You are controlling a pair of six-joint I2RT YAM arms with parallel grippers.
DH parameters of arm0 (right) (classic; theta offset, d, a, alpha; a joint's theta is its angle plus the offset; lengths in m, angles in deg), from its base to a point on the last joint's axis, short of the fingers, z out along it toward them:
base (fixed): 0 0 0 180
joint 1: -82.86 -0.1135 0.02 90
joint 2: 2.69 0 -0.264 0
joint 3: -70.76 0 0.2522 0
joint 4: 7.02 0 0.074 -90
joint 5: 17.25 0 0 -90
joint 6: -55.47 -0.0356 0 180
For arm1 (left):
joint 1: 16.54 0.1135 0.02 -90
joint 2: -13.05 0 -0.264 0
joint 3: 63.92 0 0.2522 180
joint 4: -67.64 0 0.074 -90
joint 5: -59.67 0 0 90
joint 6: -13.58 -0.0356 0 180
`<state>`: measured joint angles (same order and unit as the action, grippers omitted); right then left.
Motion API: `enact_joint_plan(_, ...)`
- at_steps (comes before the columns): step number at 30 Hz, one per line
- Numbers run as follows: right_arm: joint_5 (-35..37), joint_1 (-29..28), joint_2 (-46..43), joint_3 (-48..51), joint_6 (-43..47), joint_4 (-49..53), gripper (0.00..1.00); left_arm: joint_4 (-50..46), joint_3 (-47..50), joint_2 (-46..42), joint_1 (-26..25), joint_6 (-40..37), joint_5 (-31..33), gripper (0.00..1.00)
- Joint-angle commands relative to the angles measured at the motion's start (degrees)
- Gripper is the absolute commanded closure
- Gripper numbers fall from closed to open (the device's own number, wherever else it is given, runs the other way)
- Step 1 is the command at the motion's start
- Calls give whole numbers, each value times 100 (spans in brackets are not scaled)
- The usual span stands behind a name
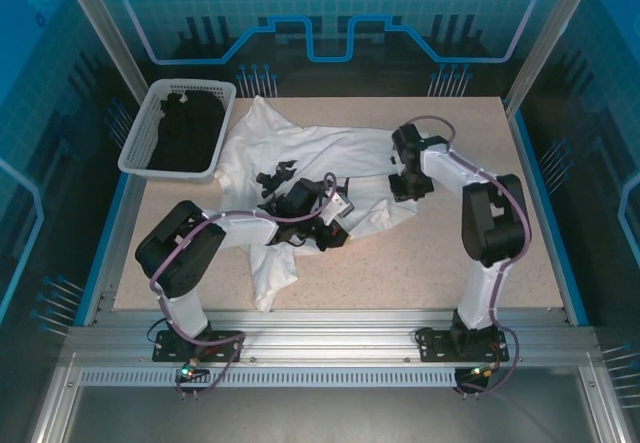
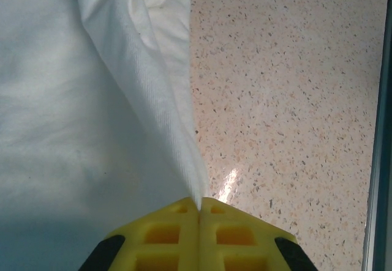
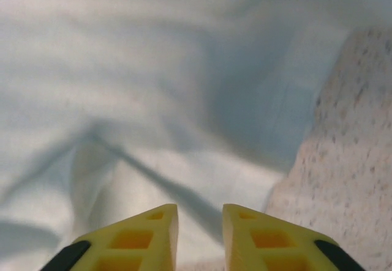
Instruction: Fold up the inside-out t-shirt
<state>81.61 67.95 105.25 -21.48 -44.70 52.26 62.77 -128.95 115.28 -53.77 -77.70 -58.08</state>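
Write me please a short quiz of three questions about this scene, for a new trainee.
1. True or false: the left tool is shut on a fold of the white t-shirt.
2. Where does the black garment lie? A) in the basket B) on the bare table C) under the t-shirt
3. Fill in: the fingers of the right tool stand ____.
Key: 1 true; 2 A; 3 apart.

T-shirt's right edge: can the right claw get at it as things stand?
Probably yes. The right claw hangs right at the t-shirt, jaws apart, with white cloth straight ahead and bare table off to its right. Nothing looks to stand between them.
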Motion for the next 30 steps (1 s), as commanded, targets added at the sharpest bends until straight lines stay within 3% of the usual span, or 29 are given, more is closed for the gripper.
enact_joint_plan(1, -894, -81, -899, 752, -216, -352, 67, -136, -117, 119, 41, 94, -161, 100)
enact_joint_plan(5, -1280, -325, -1271, 1481, -582, -938, 60, -123, -145, 142, 41, 114, -165, 100)
enact_joint_plan(8, -1483, -380, -1059, 1675, -879, -1421, 54, -119, -164, 142, 45, 128, -162, 100)
enact_joint_plan(13, -1532, -435, -587, 1700, -1201, -2066, 53, -123, -129, 119, 41, 128, -128, 100)
enact_joint_plan(15, -1284, -436, -421, 1543, -1175, -1989, 57, -124, -121, 111, 41, 128, -127, 100)
enact_joint_plan(18, -686, -416, -311, 1228, -1029, -1539, 80, -126, -71, 31, 41, 128, -140, 100)
enact_joint_plan(20, -282, -381, -365, 1041, -860, -1265, 90, -117, -33, -19, 48, 128, -172, 100)
enact_joint_plan(30, 1530, -329, -71, -18, -149, -172, 93, -88, 19, -54, 52, 145, -407, 100)
